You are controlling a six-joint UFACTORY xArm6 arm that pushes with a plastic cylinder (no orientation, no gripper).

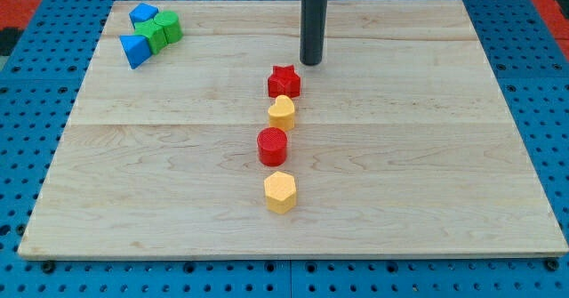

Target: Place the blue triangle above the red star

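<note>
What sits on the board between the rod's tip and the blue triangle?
In the camera view, nothing: only bare wood lies between my tip and the blue triangle. The red star sits just below-left of the tip, off that line.

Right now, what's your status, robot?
My tip just above-right of red star. Blue triangle far off at top-left, touching green blocks. Path between clear.

My tip rests on the wooden board, just up and right of the red star. The blue triangle sits far off at the view's top left, touching green blocks.
</note>
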